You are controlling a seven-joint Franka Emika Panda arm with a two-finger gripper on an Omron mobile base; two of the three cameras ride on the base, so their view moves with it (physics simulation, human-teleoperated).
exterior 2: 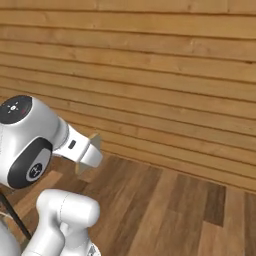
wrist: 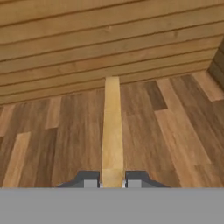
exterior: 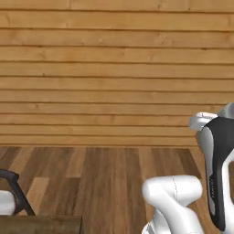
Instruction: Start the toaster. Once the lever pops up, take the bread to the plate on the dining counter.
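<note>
The gripper is clenched on the bread, which the hand view presents edge-on as a thin tan strip running up from between the finger tips, held in the air over plank flooring near a horizontal wood-board wall. In the right base view the slice is largely masked by the white hand, with only tan slivers at its rim. The left base view shows a dark chair-like frame cut off at the left edge above a dark wood surface; its identity cannot be determined.
</note>
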